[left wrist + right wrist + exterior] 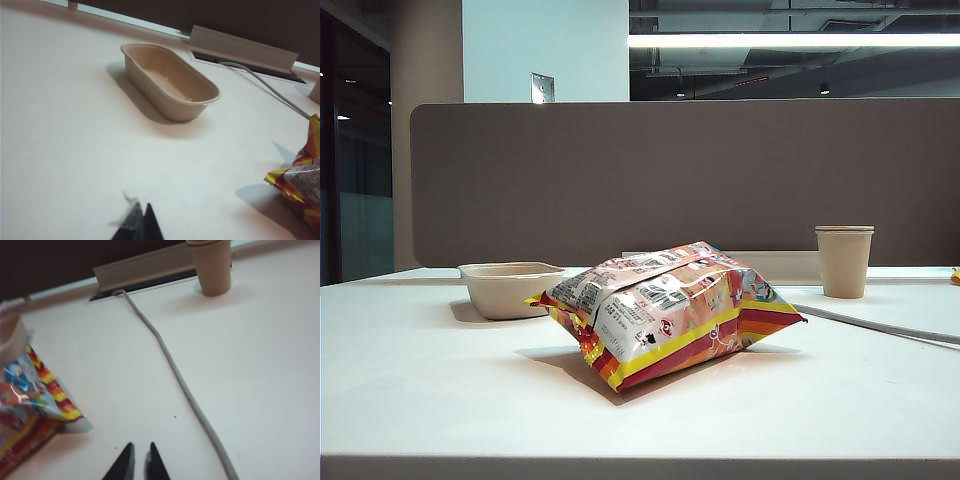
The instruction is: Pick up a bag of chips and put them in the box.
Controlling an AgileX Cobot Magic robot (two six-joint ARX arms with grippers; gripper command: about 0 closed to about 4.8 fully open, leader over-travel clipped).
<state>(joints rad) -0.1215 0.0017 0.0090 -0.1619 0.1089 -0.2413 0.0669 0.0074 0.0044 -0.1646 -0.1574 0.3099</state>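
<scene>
The bag of chips [665,310] lies puffed up in the middle of the white table, silvery printed panel on top, red and yellow stripes along its edges. The box [510,288], a shallow beige pulp tray, stands behind it to the left with nothing in it. Neither gripper shows in the exterior view. In the left wrist view my left gripper [140,211] hangs shut above bare table, the box [165,102] ahead and a corner of the bag [300,185] off to one side. My right gripper [140,447] is shut on nothing, tips a sliver apart, beside the bag [30,390].
A tall beige paper cup [844,260] stands at the back right, also seen from the right wrist [211,265]. A grey cable [175,370] runs from a cable hatch [240,47] across the table's right side. A brown partition closes the far edge.
</scene>
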